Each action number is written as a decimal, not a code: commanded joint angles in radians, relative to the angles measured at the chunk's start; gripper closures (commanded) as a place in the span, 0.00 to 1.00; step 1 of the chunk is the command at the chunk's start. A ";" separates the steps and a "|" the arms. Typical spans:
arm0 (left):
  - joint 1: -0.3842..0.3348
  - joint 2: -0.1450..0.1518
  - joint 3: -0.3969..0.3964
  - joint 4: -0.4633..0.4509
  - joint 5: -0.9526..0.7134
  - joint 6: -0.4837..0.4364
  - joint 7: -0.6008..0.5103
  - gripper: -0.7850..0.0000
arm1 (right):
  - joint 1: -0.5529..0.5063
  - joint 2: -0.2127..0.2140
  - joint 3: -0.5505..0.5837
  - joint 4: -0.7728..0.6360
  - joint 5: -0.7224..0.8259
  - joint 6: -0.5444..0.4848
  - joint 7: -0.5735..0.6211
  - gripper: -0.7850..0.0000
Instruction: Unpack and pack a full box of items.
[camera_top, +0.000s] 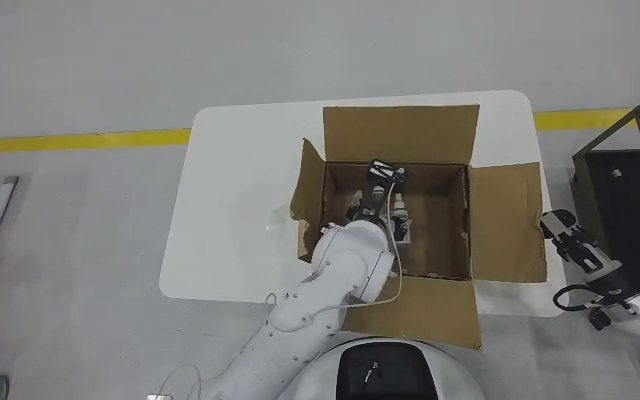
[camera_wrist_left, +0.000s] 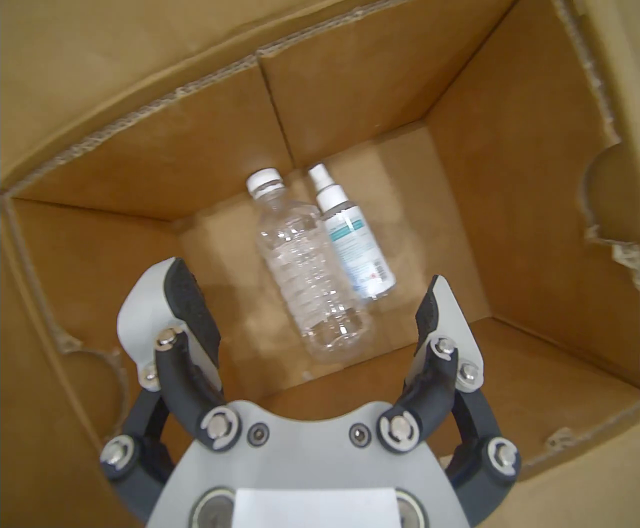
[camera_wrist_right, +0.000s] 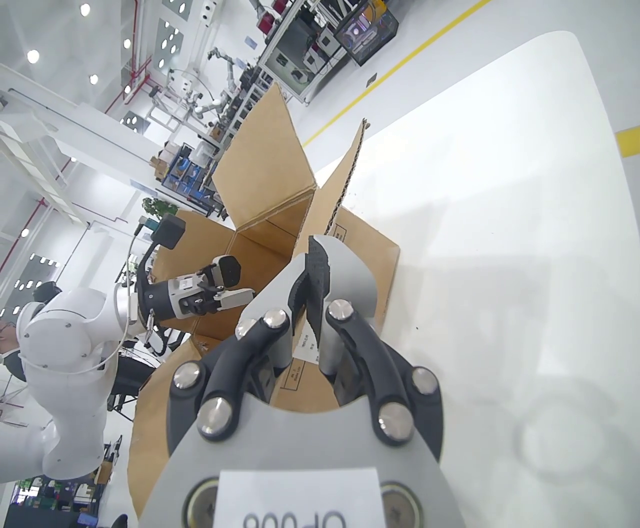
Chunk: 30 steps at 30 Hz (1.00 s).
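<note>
Brown corrugated cardboard box (camera_top: 440, 140) open at the middle of a white, round-cornered table (camera_top: 240, 200), four flaps spread outward. Far flap flat toward the table's back edge; right flap stretched out almost to the right edge; near flap hanging past the front edge; left flap shorter, tilted up, ragged along its rim. Broad stretch of white tabletop left of the box, only a thin strip on the right.

Inside, tall plain walls on all four sides, with half-round cut-outs at two opposite sides. On the box floor, lying side by side and touching: a clear ribbed plastic water bottle (camera_wrist_left: 310, 270) with a white cap, and a smaller white spray bottle (camera_wrist_left: 350, 240) with a printed label, both caps pointing toward the same corner. Open cardboard floor showing on either side of the pair.

Left gripper (camera_wrist_left: 310, 305) poised over the box opening, above the two bottles and apart from them, fingers (camera_wrist_left: 192, 295) spread wide, dark pads facing inward, gripping nothing. White left arm slanting in across the near flap, covering the near-left corner of the box in the top view.

Right gripper (camera_wrist_right: 317, 260) off beyond the right flap, at the table's right edge, fingers pressed together with nothing between them. Just past it, a dark square-framed rack (camera_top: 610, 190) close by the table's right side. Yellow floor line (camera_top: 90, 140) running along the floor behind the table.
</note>
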 joint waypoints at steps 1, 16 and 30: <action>-0.024 -0.009 0.033 0.027 0.062 -0.013 -0.048 0.00 | 0.000 0.000 0.000 0.000 -0.001 0.001 0.000 1.00; -0.072 -0.071 0.014 0.276 -0.103 0.016 0.029 0.00 | 0.012 -0.003 -0.001 0.009 -0.003 0.006 0.006 1.00; -0.101 -0.105 -0.001 0.386 -0.116 0.023 0.029 0.00 | 0.030 -0.003 -0.001 0.014 -0.002 0.013 0.022 1.00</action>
